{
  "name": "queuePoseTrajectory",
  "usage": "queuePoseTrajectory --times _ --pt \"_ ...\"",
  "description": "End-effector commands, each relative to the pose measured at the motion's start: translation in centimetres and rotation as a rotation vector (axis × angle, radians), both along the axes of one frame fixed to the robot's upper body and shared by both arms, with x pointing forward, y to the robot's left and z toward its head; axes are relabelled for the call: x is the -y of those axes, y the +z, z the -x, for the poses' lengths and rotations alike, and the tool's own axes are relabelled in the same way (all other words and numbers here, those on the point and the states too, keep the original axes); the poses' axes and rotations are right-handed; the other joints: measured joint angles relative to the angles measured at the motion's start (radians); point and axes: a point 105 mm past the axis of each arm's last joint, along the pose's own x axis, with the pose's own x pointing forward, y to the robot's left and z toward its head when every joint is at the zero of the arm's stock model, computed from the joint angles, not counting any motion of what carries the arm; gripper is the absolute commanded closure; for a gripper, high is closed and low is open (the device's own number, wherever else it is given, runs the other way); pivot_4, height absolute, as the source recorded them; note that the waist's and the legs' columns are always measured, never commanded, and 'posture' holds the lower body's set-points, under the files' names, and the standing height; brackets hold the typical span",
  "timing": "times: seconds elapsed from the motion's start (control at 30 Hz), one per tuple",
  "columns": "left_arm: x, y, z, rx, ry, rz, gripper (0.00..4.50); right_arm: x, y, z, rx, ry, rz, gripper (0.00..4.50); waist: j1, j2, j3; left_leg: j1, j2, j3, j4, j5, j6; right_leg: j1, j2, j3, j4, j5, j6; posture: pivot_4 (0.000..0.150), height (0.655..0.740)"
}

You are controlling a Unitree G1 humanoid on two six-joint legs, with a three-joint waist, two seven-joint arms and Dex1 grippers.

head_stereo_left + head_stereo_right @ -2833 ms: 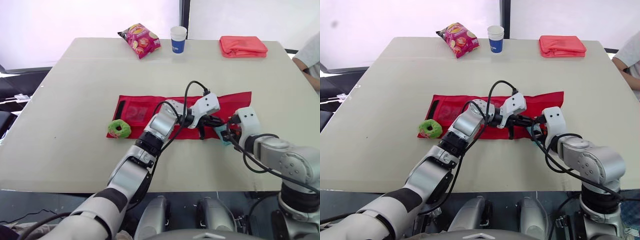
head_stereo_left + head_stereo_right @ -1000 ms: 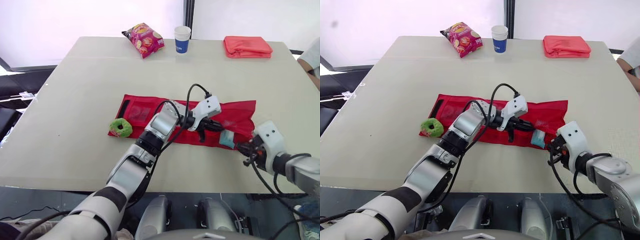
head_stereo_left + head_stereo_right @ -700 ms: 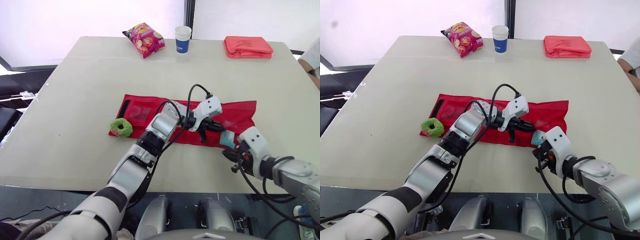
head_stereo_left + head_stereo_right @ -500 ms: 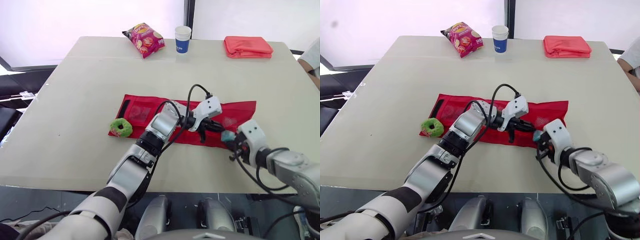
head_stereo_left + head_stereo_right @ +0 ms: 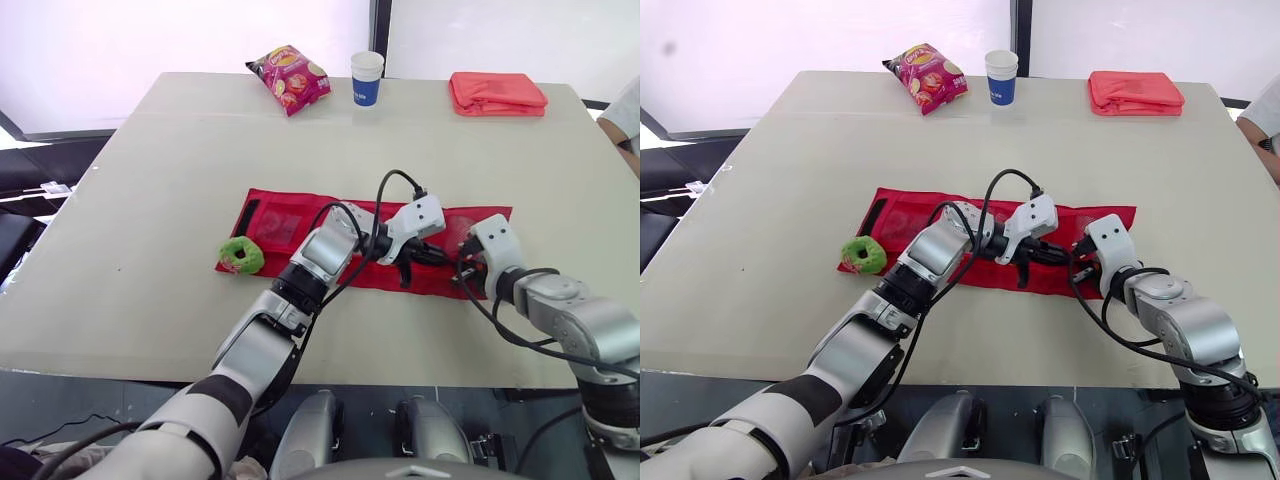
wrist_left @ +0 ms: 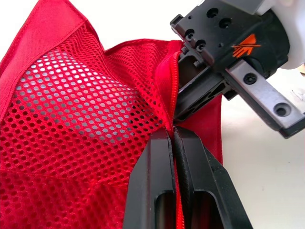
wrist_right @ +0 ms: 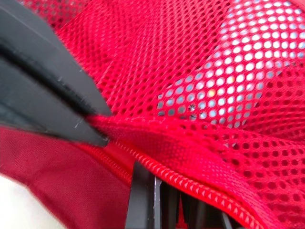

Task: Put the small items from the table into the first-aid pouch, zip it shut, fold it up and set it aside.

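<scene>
Table [image 5: 150, 150], beige: 1 red first-aid pouch [image 5: 275, 225] lies unfolded flat at its middle, zip at least partly open. 2 grippers work at the pouch's right part: the left gripper [image 6: 172, 136] is clamped on the mesh edge by the zip, while the right gripper [image 5: 463, 268] noses into the opening, its grip impossible to tell. 1 green ring [image 5: 240, 256] lies outside the pouch at its near left corner, judged unpacked, so packing it, zipping, folding and setting aside remain.

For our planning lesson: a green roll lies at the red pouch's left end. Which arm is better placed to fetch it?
Probably left. The green roll lies beside that forearm; the right arm would have to cross over. But the left jaws, shut on the pouch edge, must let go first.
</scene>
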Motion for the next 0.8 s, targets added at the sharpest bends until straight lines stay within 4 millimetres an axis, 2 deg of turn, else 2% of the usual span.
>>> queuePoseTrajectory --times 0.03,0.2,0.23,0.27,0.33,0.37,0.4,0.57,0.63,0.7,0.8 --pt "0.6 0.2 0.3 0.045 -0.025 0.013 4.50 0.3 3.2 2.2 0.117 0.081 0.000 4.40 0.006 0.000 0.000 0.000 0.000 0.000 0.000 0.000 0.000 0.000 0.000 0.000 0.000 0.000 0.000 0.150 0.7395" --pt "1.4 -0.6 0.3 0.042 -0.013 0.049 4.50 1.6 4.4 5.7 0.132 0.061 -0.033 2.17 0.002 0.000 0.000 -0.001 0.000 -0.001 0.000 0.000 0.000 0.000 -0.001 -0.001 -0.001 0.000 0.000 0.150 0.7395" --pt "1.6 -0.6 0.5 0.008 -0.015 0.076 4.50 1.9 4.5 6.2 0.127 0.047 -0.043 1.97 0.001 0.000 0.000 0.000 0.000 -0.001 0.000 0.000 0.000 0.001 0.000 -0.001 -0.001 0.000 0.000 0.150 0.7395" --pt "1.8 -0.6 0.7 -0.017 -0.016 0.094 4.50 2.2 4.5 6.6 0.124 0.036 -0.050 1.35 0.000 0.000 0.000 0.000 0.000 -0.001 0.000 0.000 0.000 0.001 0.000 -0.001 -0.001 0.000 0.000 0.150 0.7395" --pt "1.5 -0.3 1.0 -0.051 -0.020 0.135 3.84 2.8 4.5 7.5 0.112 0.011 -0.057 0.90 0.001 0.000 0.000 0.000 0.000 -0.001 0.000 0.000 0.000 0.000 0.000 0.000 0.000 0.000 0.000 0.150 0.7395" --pt "1.3 0.1 0.9 -0.055 -0.006 0.162 3.70 3.0 4.5 7.8 0.110 0.000 -0.061 0.50 0.001 0.000 0.000 0.000 0.000 -0.001 0.000 0.000 0.000 0.000 0.000 0.000 0.000 0.000 0.000 0.150 0.7395" --pt "0.7 0.7 0.8 -0.055 -0.004 0.188 3.18 3.3 4.7 8.0 0.113 -0.014 -0.066 0.02 0.001 0.000 0.000 0.000 0.000 -0.001 0.000 0.000 0.000 0.000 0.000 0.000 0.000 0.000 0.000 0.150 0.7395" --pt "-2.8 3.9 2.0 -0.110 -0.034 0.350 1.33 4.8 4.9 8.1 0.109 -0.118 -0.132 0.00 -0.007 0.001 0.000 0.001 0.001 -0.001 0.000 0.000 0.000 0.000 0.000 0.001 0.000 0.000 0.000 0.150 0.7395" --pt "-5.6 4.4 3.1 -0.135 -0.041 0.384 0.25 5.3 4.3 7.9 0.061 -0.177 -0.198 0.00 -0.010 0.001 -0.001 0.001 0.001 -0.001 0.000 0.000 0.000 0.000 0.000 0.005 0.000 0.000 0.000 0.150 0.7395" --pt "-8.1 4.8 4.1 -0.140 -0.026 0.400 0.11 6.1 3.3 7.3 0.001 -0.288 -0.282 0.00 -0.018 0.002 -0.001 0.001 0.001 -0.001 0.000 0.000 0.000 0.000 0.000 0.005 0.001 0.000 0.000 0.150 0.7395" --pt "-10.4 5.3 5.4 -0.162 -0.004 0.419 0.11 7.0 2.1 6.9 -0.057 -0.383 -0.369 0.00 -0.019 0.002 -0.001 0.003 0.001 -0.001 -0.001 0.000 -0.001 0.000 0.000 0.007 0.001 0.000 0.000 0.150 0.7395"
